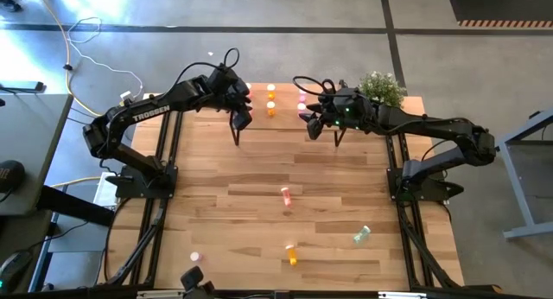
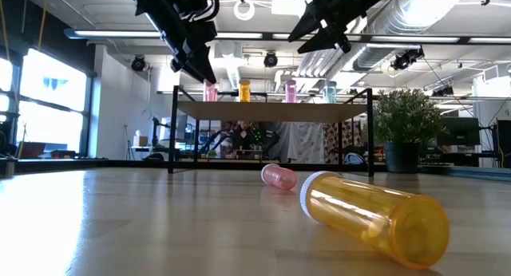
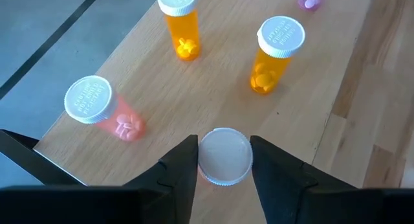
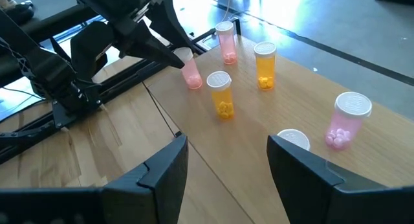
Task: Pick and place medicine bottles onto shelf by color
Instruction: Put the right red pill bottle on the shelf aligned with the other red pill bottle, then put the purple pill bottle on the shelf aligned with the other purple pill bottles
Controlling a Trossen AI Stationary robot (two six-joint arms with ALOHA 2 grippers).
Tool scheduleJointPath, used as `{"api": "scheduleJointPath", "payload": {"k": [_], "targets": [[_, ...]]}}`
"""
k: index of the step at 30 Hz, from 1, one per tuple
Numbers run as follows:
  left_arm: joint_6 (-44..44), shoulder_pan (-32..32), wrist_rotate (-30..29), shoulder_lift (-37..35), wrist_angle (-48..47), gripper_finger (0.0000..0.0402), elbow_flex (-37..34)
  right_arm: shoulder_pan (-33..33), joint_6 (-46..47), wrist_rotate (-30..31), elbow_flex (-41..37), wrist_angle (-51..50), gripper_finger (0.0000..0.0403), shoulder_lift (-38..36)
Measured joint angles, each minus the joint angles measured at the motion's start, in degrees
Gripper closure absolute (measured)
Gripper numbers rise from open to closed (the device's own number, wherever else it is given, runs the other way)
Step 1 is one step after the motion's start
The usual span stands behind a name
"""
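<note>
A robotics lab or industrial workspace is being shown. Exposed ductwork (image 2: 415, 21) and ceiling lights are being seen overhead in the low view, a polished concrete floor (image 1: 285, 9) with cables is surrounding the wooden table (image 1: 259, 204), and a potted plant (image 2: 407, 120) is standing beside monitors.

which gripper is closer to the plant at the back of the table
Right. The right gripper hangs over the shelf just beside the plant; the left gripper is at the shelf's far end from it.
</note>
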Motion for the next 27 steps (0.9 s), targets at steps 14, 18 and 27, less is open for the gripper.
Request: {"api": "scheduleJointPath", "payload": {"k": [14, 18, 27], "targets": [[-0.2, 0.0, -2.69, 0.09, -0.24, 0.018, -0.09, 0.0, 0.0, 0.04, 0.0, -0.09, 0.0201, 0.0], [-0.06, 0.0, -2.64, -0.21, -0.15, 0.018, -0.09, 0.0, 0.0, 0.21, 0.0, -0.09, 0.0201, 0.0], [-0.02, 0.0, -2.55, -3.84, 0.28, 0.0181, -0.04, 0.0, 0.0, 0.22, 0.0, -0.09, 0.0201, 0.0]]}}
